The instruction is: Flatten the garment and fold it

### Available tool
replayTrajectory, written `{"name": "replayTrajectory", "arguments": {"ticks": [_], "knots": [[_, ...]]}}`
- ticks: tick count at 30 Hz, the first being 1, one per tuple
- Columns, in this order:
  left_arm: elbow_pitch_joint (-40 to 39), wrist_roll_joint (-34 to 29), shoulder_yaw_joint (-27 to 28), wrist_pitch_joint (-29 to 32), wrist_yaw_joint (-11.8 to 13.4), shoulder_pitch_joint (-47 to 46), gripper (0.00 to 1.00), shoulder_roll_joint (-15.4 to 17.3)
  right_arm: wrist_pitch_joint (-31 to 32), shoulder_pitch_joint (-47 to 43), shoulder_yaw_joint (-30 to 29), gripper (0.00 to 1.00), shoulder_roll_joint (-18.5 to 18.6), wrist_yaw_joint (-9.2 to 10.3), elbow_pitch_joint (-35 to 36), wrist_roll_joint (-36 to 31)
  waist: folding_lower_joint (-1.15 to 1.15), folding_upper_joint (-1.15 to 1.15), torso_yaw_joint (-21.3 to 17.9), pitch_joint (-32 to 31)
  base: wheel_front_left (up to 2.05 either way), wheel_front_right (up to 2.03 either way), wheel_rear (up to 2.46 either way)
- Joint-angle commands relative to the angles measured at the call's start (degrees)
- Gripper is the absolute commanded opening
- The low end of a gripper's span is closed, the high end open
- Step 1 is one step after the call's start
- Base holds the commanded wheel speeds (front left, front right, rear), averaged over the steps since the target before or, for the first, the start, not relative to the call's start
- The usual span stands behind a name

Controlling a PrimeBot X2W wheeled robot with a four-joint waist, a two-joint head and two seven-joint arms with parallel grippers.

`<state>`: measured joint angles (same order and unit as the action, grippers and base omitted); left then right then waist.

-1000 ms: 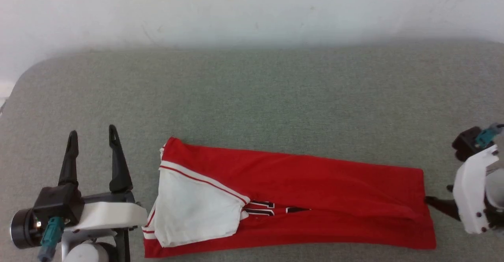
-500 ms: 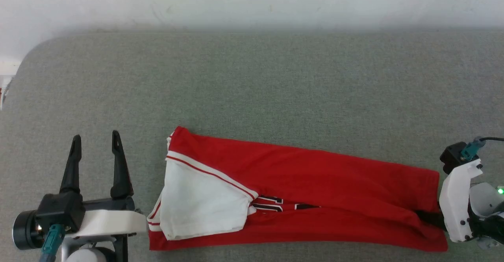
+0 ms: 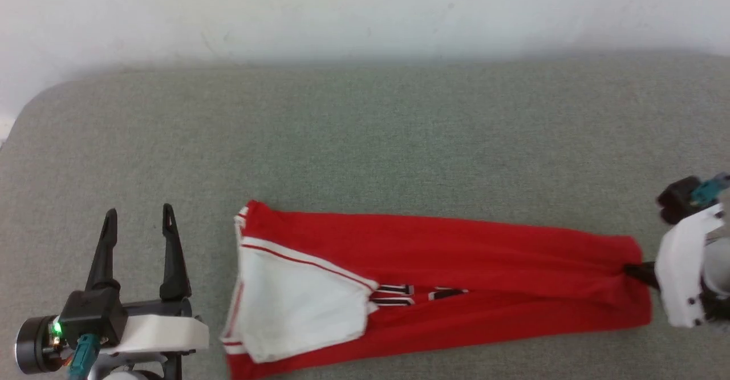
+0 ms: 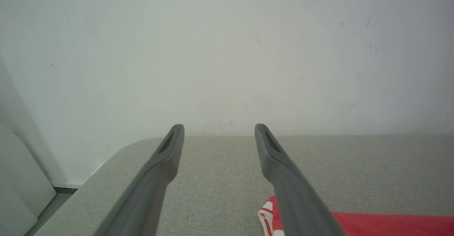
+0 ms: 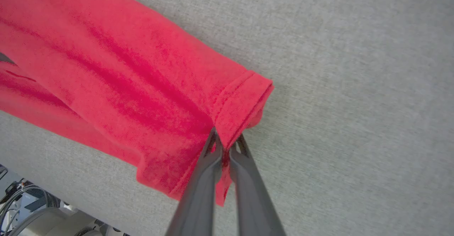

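Grey woven padding (image 3: 365, 140) stretches wide in front of me, ending at a plain pale wall (image 3: 365, 9) on the far side. Along the near part of the padding lies the garment (image 3: 485, 254), a red shirt folded lengthwise into a long band running left to right. Its white sleeve (image 3: 296, 306) lies on top at the left end, with a bit of black lettering (image 3: 416, 294) peeking out of the fold just to the sleeve's right.

My right gripper (image 5: 227, 136) is clamped tight on the red hem (image 5: 241, 101) at the shirt's right end, and the cloth bunches where my fingers pinch it.

My left gripper (image 3: 140, 210) has its fingers spread wide and holds nothing. It sits to the left of the striped collar end, not touching it, with the fingers pointing toward the wall.
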<state>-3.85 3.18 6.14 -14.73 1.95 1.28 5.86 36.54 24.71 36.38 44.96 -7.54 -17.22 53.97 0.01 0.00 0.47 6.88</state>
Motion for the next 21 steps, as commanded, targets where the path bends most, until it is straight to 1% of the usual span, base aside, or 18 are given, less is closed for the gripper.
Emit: {"name": "replayTrajectory", "arguments": {"ticks": [1,7,10,12,16,21], "knots": [[0.1,-0.4,0.3,-0.3,-0.5,0.8,1.00,-0.1,-0.3,0.6,-0.5,0.00,0.9,0.05,-0.1,0.1,-0.01,0.00,-0.5,-0.5,0.00,0.00,0.00],[-0.3,-1.8,0.6,-0.3,-0.5,1.6,1.00,-0.4,0.6,-0.6,-3.9,0.00,7.1,0.05,-2.1,-1.0,-0.01,0.00,-0.7,-1.2,0.00,0.00,0.00],[-0.2,-2.1,0.6,-0.3,-0.5,1.9,1.00,-0.5,1.2,-1.8,-5.2,0.00,8.8,0.05,-3.3,-1.4,-0.01,0.00,-0.8,-1.5,0.00,0.00,0.00],[-0.1,-2.2,0.6,-0.3,-0.5,2.2,1.00,-0.6,1.2,-2.6,-5.4,0.00,9.5,0.05,-2.5,-1.4,-0.01,0.00,-0.7,-1.8,0.00,0.00,0.00],[0.2,-2.5,0.3,-0.3,-0.5,2.5,1.00,-0.7,1.0,-3.5,-4.9,0.00,9.6,0.05,4.2,-0.3,-0.01,0.00,-0.6,-2.2,0.00,0.00,0.00],[0.1,-2.6,0.2,-0.3,-0.5,2.7,1.00,-0.7,2.2,-3.8,-3.9,0.00,8.4,0.05,16.8,1.6,-0.01,0.00,-0.3,-2.3,0.00,0.00,0.00]]}}
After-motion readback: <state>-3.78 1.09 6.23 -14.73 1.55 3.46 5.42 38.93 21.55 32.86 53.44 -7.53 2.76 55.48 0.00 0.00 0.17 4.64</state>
